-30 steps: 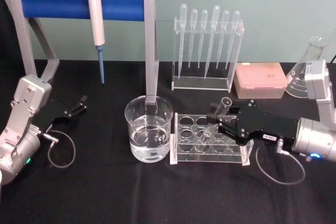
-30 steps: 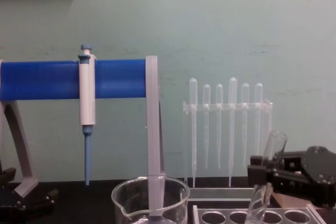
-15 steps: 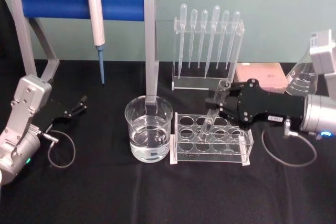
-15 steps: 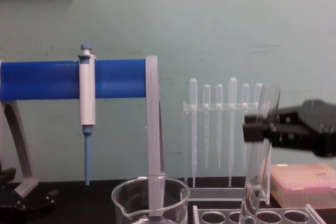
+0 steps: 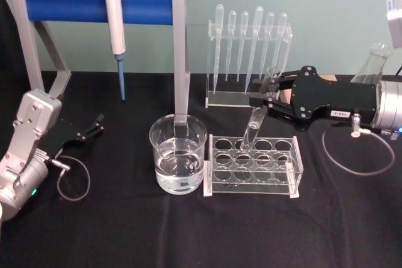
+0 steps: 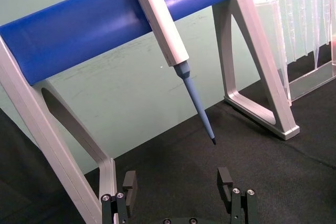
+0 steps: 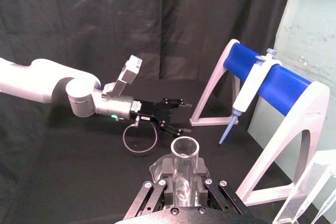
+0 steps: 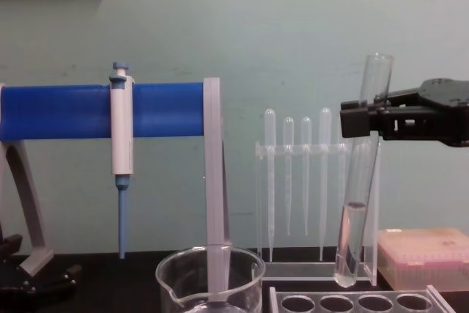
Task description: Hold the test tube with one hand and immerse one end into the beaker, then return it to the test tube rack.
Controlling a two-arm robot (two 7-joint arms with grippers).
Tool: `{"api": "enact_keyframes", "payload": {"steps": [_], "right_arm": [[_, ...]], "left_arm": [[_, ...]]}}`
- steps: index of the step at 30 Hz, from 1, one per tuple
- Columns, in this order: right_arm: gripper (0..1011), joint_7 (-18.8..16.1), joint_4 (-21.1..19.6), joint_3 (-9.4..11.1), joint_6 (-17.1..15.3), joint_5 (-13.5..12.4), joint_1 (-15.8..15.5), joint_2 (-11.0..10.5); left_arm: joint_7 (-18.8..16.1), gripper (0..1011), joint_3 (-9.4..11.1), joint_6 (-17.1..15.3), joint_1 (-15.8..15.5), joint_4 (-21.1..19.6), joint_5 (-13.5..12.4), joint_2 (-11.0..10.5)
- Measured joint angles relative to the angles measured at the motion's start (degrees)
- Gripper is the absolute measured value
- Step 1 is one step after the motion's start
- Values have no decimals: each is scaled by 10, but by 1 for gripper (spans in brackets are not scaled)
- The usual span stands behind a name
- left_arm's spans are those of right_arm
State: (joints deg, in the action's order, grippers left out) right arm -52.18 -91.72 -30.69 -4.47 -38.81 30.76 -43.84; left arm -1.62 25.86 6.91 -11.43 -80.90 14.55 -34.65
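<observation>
The test tube (image 5: 254,125) (image 8: 356,203) hangs nearly upright with a slight tilt, and clear liquid fills its lower part. My right gripper (image 5: 264,96) (image 8: 353,119) (image 7: 185,188) is shut on its upper part, just under the rim. In the chest view the tube's rounded bottom hangs just above the clear tube rack (image 5: 286,177) (image 8: 352,302). The beaker (image 5: 178,155) (image 8: 210,281), partly filled with water, stands left of the rack, apart from the tube. At the far left of the table my left gripper (image 5: 94,125) (image 6: 178,180) rests open and holds nothing.
A blue-barred stand (image 5: 94,1) holding a white-and-blue micropipette (image 5: 115,26) rises behind the beaker. A rack of plastic pipettes (image 5: 248,54), a pink tip box (image 8: 425,258) and a glass flask (image 5: 370,70) stand at the back right.
My right gripper has risen with the test tube, lifting it out of a rack hole until its bottom hangs above the rack. The left arm has not moved.
</observation>
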Motion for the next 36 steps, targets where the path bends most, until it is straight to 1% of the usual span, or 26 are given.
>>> {"api": "enact_keyframes", "payload": {"steps": [5, 11, 36], "right_arm": [[239, 2, -1, -8, -7, -1, 11, -4], [239, 8, -3, -12, -9, -4, 18, -9], [239, 8, -3, -11, -9, -4, 17, -7]], "left_arm": [[0, 1000, 0, 0, 0, 0, 0, 0], [0, 1000, 0, 0, 0, 0, 0, 0], [0, 1000, 0, 0, 0, 0, 0, 0]]}}
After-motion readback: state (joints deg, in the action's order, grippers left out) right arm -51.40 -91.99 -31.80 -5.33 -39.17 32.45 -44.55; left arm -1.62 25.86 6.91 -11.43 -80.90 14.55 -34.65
